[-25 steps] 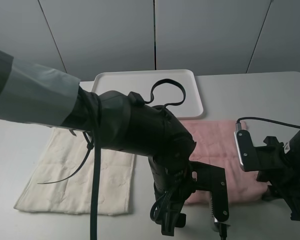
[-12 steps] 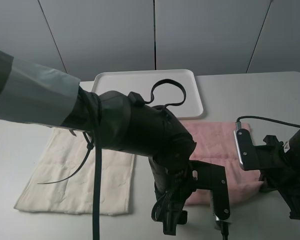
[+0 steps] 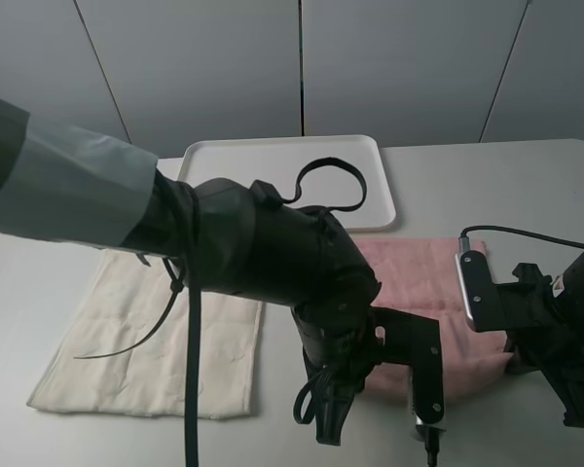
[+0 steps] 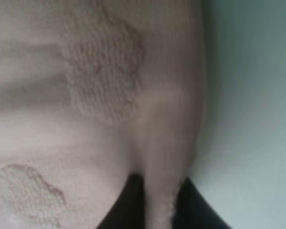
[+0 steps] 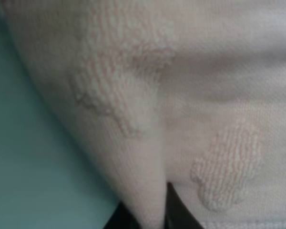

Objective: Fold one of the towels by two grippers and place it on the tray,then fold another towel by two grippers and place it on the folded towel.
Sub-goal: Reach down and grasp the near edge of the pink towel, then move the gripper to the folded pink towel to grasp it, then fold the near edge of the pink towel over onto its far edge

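Note:
The pale pink towel (image 3: 423, 277) lies flat at right centre of the table, its near edge a little bunched. My left gripper (image 4: 157, 210) is shut on a pinched ridge of that towel at its near left corner. In the high view the left arm (image 3: 273, 258) hides its fingertips. My right gripper (image 5: 148, 217) is shut on a fold of the same towel at its near right corner, below the right arm (image 3: 550, 331). The cream towel (image 3: 146, 341) lies spread out on the left. Behind both towels sits the white tray (image 3: 253, 175).
The bulky left arm reaches across the middle and covers the pink towel's left part and a corner of the cream one. A loose cable loop (image 3: 326, 180) hangs over the tray's front. The grey table (image 3: 496, 185) runs off to the right.
Both grippers have closed on the pink towel's near edge, the right one first, then the left. The near edge has bunched up slightly. Both arms stay in place.

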